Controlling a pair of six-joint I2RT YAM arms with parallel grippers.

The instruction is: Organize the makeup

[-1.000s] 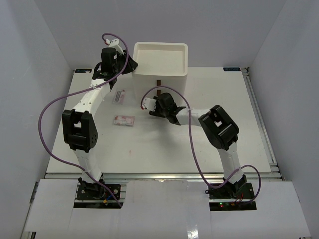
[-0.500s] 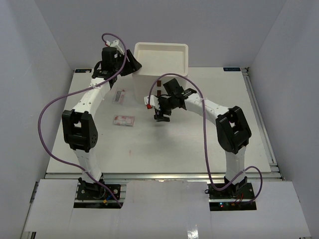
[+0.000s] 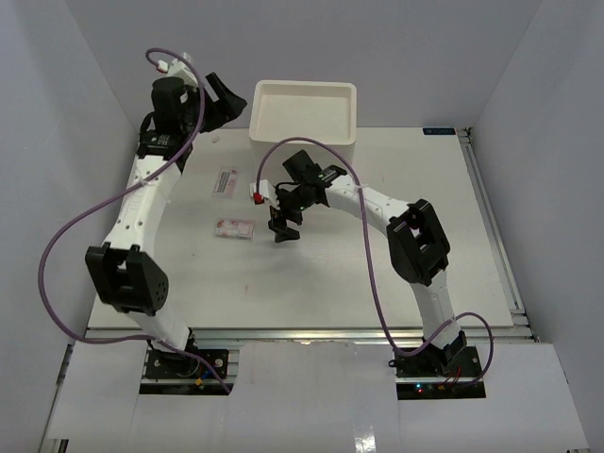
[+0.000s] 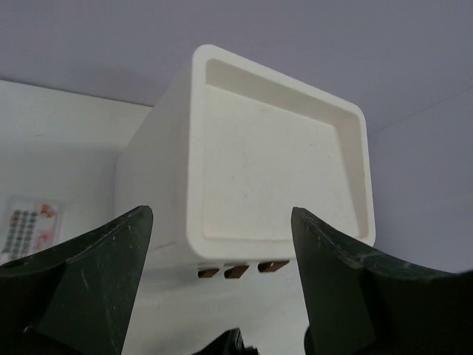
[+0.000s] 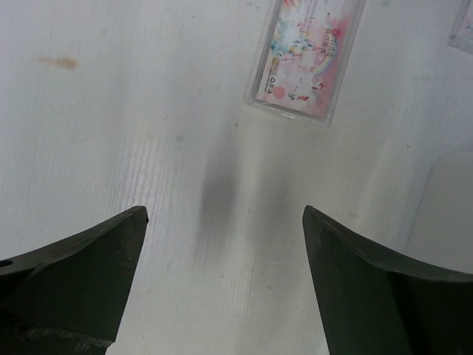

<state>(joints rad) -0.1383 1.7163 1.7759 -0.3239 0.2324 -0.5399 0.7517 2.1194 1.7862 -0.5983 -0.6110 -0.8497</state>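
Note:
Two pieces of makeup lie on the white table left of centre. One is a clear packet with pink contents (image 3: 234, 229) (image 5: 307, 59). The other is a white flat sachet (image 3: 225, 181) (image 4: 29, 225), a little farther back. My right gripper (image 3: 280, 230) (image 5: 225, 214) hangs open just right of the pink packet, pointing down at bare table, with nothing between its fingers. My left gripper (image 3: 225, 97) (image 4: 222, 218) is raised beside the upper left corner of the white box, open and empty. It looks down on the box top.
The white three-drawer box (image 3: 304, 111) (image 4: 277, 159) stands at the back centre, its red-brown handles (image 4: 236, 271) facing forward and its drawers shut. Grey walls close in the table on both sides and behind. A small brown stain (image 5: 58, 62) marks the tabletop.
Both grippers opened. The left arm lifted and swung left, away from the box's side. The right gripper moved left from in front of the box toward the pink packet.

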